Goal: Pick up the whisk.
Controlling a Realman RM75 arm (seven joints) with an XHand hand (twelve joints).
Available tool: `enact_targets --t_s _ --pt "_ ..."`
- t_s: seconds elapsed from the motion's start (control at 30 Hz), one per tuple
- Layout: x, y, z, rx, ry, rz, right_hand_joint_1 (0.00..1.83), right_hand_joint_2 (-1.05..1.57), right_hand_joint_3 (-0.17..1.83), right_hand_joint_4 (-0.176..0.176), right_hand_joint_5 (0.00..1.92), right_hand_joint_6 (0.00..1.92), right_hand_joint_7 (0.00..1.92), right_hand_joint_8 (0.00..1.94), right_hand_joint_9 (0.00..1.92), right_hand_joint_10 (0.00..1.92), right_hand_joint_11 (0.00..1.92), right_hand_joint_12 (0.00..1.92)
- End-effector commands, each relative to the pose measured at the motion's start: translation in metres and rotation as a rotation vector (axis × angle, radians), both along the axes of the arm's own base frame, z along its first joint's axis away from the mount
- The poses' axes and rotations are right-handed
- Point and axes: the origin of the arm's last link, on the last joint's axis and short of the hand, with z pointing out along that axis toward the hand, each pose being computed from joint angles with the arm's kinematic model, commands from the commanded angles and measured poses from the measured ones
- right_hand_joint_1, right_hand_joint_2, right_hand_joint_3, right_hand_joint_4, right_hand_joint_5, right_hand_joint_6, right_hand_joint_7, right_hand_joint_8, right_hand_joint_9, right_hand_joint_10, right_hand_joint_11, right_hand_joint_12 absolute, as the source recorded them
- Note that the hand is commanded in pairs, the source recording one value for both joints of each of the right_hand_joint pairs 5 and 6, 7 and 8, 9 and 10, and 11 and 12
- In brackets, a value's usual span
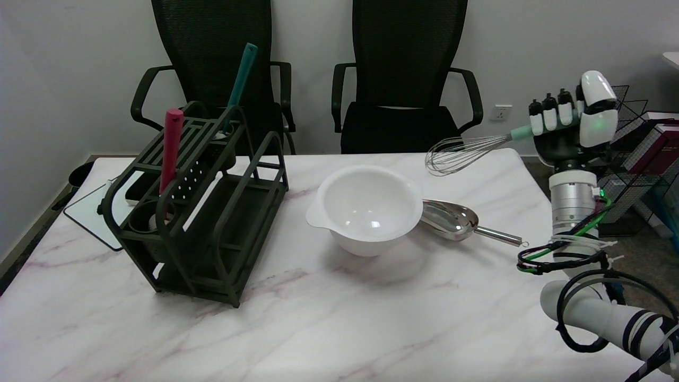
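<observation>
**Above the table's far right corner: whisk in hand**

Above the far right corner of the table [339, 329], the whisk [467, 151] hangs clear of the surface, touching nothing below. Wire head points toward picture left and tilts slightly down; pale green handle runs up and right into my right hand [570, 127]. My fingers [551, 118] are wrapped over the handle, thumb upright beside them. Grip looks firm, though the handle's end is hidden inside the palm, so I can't tell how much of it I hold.

Below and left of the wire head: white mixing bowl [366, 209] on the marble top, open side up. Just beside the bowl on its right, a metal scoop [456, 220], its thin handle pointing toward my forearm. Scoop bowl appears to touch the white bowl's rim, but contact not certain from this angle.

Farther left: dark utensil rack [207, 212], standing upright. Red-handled tool [171, 148] upright in its near cup; teal-handled tool [240, 79] leaning in the far one. A white board [93, 212] lies behind the rack at the table's left edge.

Beyond the table: two black office chairs [403, 79]. Wire shelf [631, 159] with books behind my hand.
</observation>
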Motion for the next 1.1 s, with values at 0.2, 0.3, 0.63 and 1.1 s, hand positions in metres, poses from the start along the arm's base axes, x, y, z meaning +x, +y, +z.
enact_targets --t_s 0.2,0.3,0.63,1.1 --pt "0.046 -0.062 -0.126 0.477 0.462 -0.167 1.12 1.31 0.65 0.000 1.92 1.92 1.92 1.92 1.92 1.92 1.92 1.92" --pt "0.043 -0.072 -0.136 0.505 0.567 -0.186 1.16 1.29 0.59 0.000 1.92 1.92 1.92 1.92 1.92 1.92 1.92 1.92" --pt "0.040 -0.084 -0.159 0.539 0.600 -0.135 1.19 1.26 0.53 0.000 1.92 1.92 1.92 1.92 1.92 1.92 1.92 1.92" --pt "0.035 -0.054 -0.165 0.560 0.527 -0.060 1.17 1.31 0.52 0.000 1.92 1.92 1.92 1.92 1.92 1.92 1.92 1.92"
